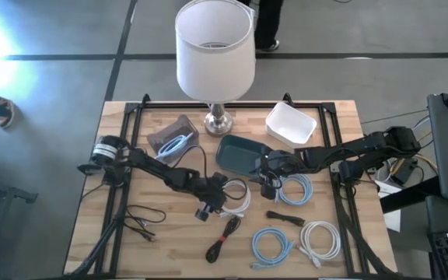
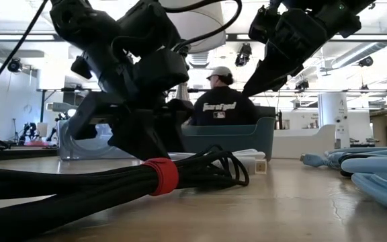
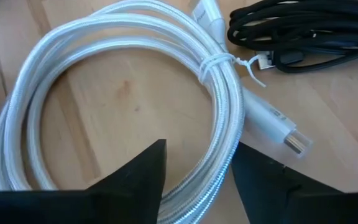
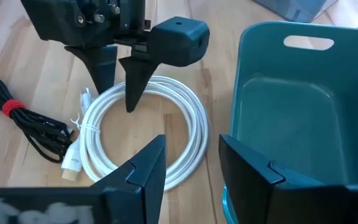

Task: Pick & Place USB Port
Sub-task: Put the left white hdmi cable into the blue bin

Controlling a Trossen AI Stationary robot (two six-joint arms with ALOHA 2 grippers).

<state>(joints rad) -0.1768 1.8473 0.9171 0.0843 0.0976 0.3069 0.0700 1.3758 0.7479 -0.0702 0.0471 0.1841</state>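
Observation:
A white coiled USB cable [image 1: 238, 201] lies flat on the wooden table, bound with a white tie [image 3: 219, 61]; its metal plug [image 3: 296, 143] rests on the wood. My left gripper [image 1: 220, 194] is open and points down over the coil's rim. One finger [image 4: 103, 74] stands outside the ring and the other [image 4: 132, 87] inside it, so the strands [image 3: 213, 168] pass between them. My right gripper [image 4: 191, 140] is open and hovers above the table between the coil [image 4: 191, 112] and the teal bin [image 4: 291, 99].
The teal bin [image 1: 239, 152] sits just beyond the coil, with a white bin [image 1: 290, 124], a lamp [image 1: 215, 54] and a clear bin holding a blue cable [image 1: 173, 138] behind. A black cable with a red tie [image 1: 222, 237], blue coils [image 1: 294, 188] [image 1: 272, 245] and another white coil [image 1: 321, 237] lie nearby.

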